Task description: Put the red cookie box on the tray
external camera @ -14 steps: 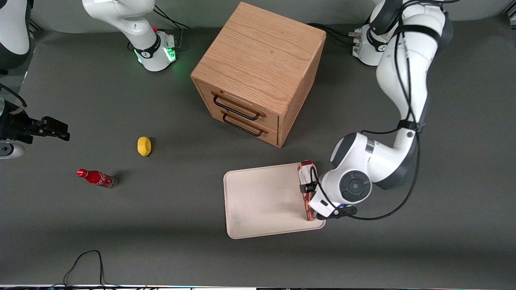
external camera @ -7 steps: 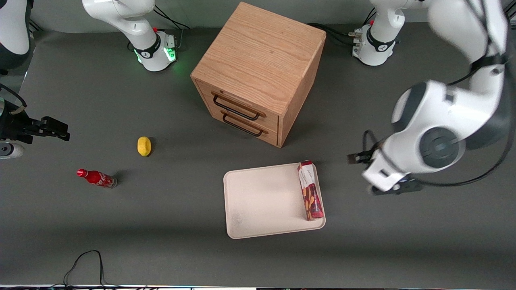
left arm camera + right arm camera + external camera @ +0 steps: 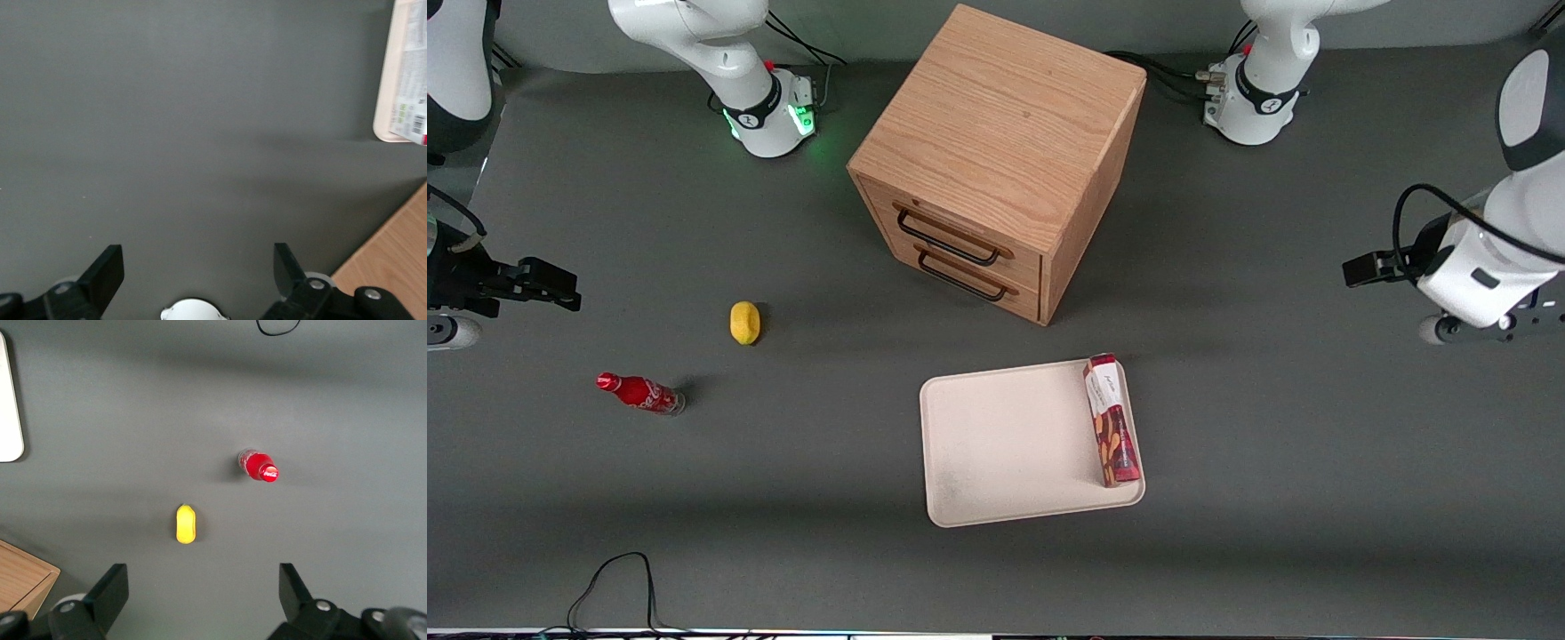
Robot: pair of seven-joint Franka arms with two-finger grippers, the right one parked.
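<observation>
- The small red soda bottle [image 3: 640, 393], standing on the dark grey table toward the parked arm's end, carries white script lettering resembling the Coca-Cola logo.
- The long dark-red cookie box [image 3: 1112, 432] has a white end panel with print and a barcode, too small to read.

Dark grey table [image 3: 1316, 462]: wooden two-drawer cabinet [image 3: 996, 160] upper centre; cream tray [image 3: 1005, 444] lower centre; yellow lemon-shaped item [image 3: 744, 322] and red soda bottle [image 3: 640, 393] at frame left; gripper [image 3: 1360, 268] high at frame's right edge, fingers spread.
</observation>
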